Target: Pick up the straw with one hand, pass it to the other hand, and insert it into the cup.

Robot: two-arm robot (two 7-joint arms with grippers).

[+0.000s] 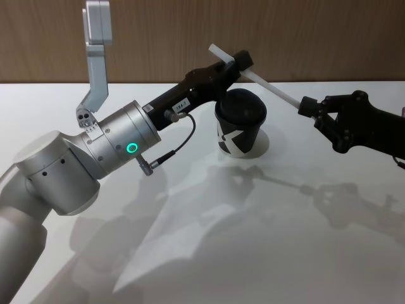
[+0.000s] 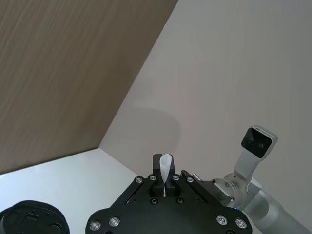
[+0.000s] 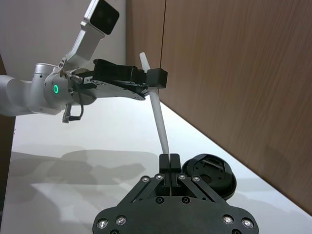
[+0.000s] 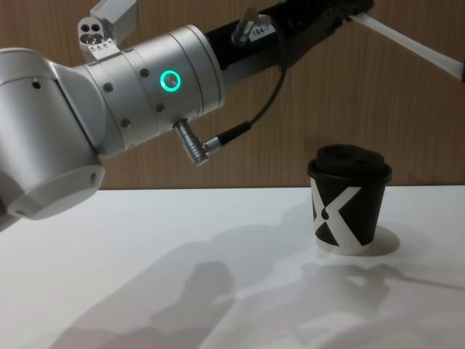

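Note:
The white straw (image 1: 272, 87) hangs slanted in the air above the cup, held at both ends. My left gripper (image 1: 242, 62), the one with the silver wrist and green ring, is shut on the straw's upper part (image 3: 158, 117); a short end pokes out past its fingers (image 2: 165, 165). My all-black right gripper (image 1: 305, 106) is shut on the straw's lower tip (image 3: 165, 146), to the right of the cup. The cup (image 1: 240, 130), black with a white X pattern and a black domed lid, stands upright on the table (image 4: 347, 207) below the left gripper.
The white table (image 1: 209, 240) stretches wide in front of the cup. A brown wood-panel wall (image 1: 304, 31) stands close behind it. A thin black cable (image 1: 174, 149) loops under the left wrist.

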